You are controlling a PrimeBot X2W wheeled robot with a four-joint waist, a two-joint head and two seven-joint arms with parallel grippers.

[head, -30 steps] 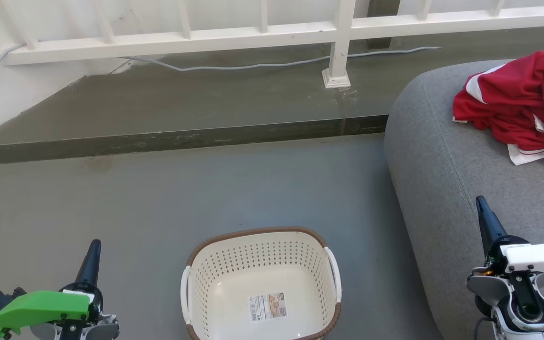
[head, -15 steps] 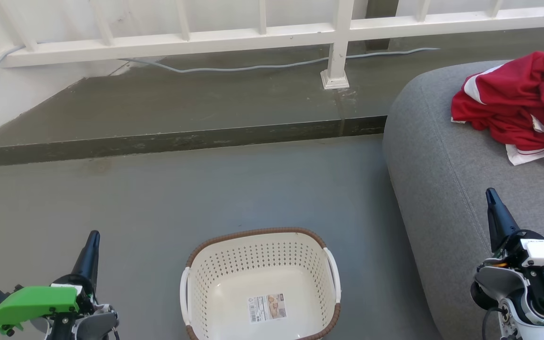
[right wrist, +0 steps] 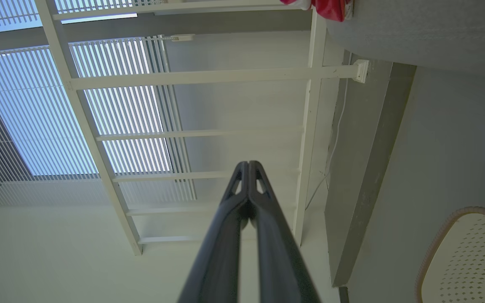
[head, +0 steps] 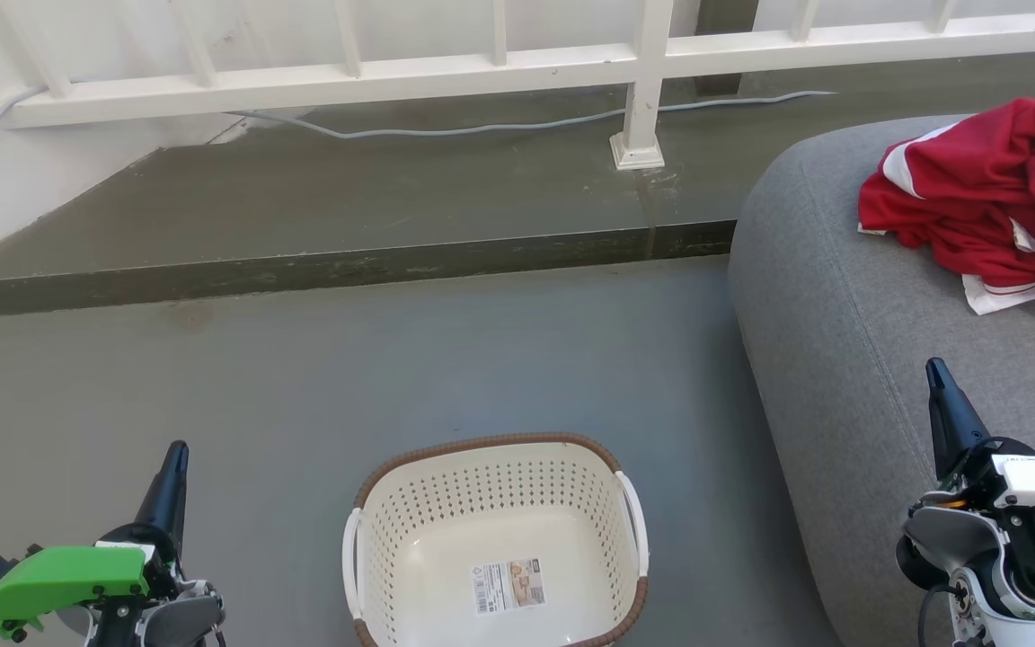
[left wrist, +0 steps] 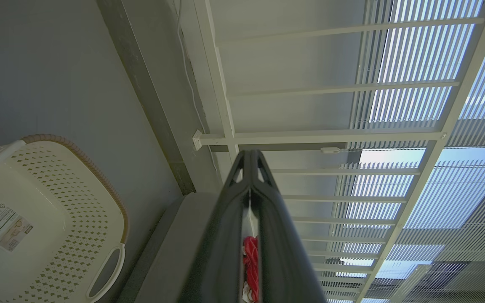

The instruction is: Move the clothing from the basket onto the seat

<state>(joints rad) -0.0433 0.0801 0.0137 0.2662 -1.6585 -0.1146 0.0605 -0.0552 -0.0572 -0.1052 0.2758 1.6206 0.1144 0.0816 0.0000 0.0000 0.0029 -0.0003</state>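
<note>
The red and white clothing (head: 989, 198) lies bunched on the grey seat (head: 850, 314) at the right. The cream basket (head: 495, 544) with its brown rim stands on the floor at the bottom centre, holding nothing but the sticker (head: 508, 584) on its base. My left gripper (head: 178, 449) hangs shut at the lower left, left of the basket. Over the seat's front edge at the lower right, my right gripper (head: 933, 367) is shut too, with nothing in it.
A raised concrete step (head: 338, 265) crosses the floor behind the basket. A white railing (head: 499, 67) with a post (head: 639, 135) and a grey cable (head: 482, 126) runs along the back. Grey floor (head: 392, 359) lies between basket and step.
Over the last second the right gripper moved right and up a little over the seat, and the left gripper shifted slightly. Since half a second ago almost nothing has moved.
</note>
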